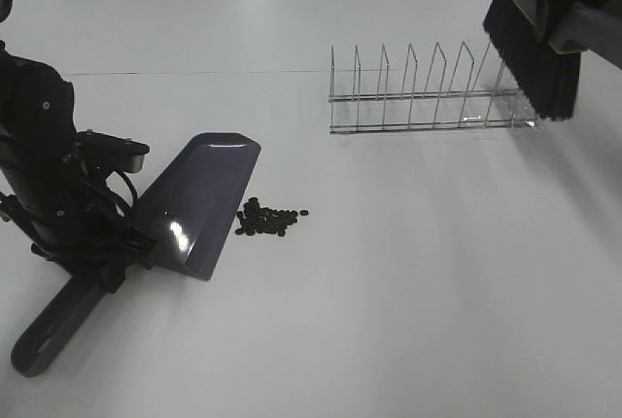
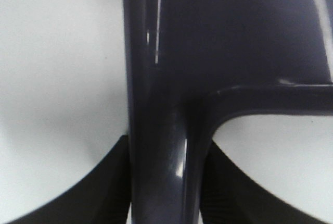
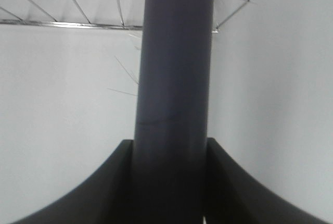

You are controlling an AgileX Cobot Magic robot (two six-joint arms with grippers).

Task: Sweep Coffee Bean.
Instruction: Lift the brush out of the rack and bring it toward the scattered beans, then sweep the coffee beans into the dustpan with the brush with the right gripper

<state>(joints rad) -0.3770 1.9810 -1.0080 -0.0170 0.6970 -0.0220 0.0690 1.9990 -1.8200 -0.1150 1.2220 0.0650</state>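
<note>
A small pile of dark coffee beans (image 1: 267, 219) lies on the white table. The dark blue dustpan (image 1: 194, 199) lies just left of them, its blade edge next to the pile. My left gripper (image 1: 121, 262) is shut on the dustpan's handle (image 2: 161, 172), with the pan resting on the table. My right gripper (image 1: 569, 5) is at the far right, shut on the brush handle (image 3: 174, 104). The brush's black bristles (image 1: 530, 58) hang above the right end of the wire rack. No beans show in the wrist views.
A wire dish rack (image 1: 428, 97) stands at the back right, also seen in the right wrist view (image 3: 67, 5). The white table (image 1: 408, 292) stretches in front of and to the right of the beans.
</note>
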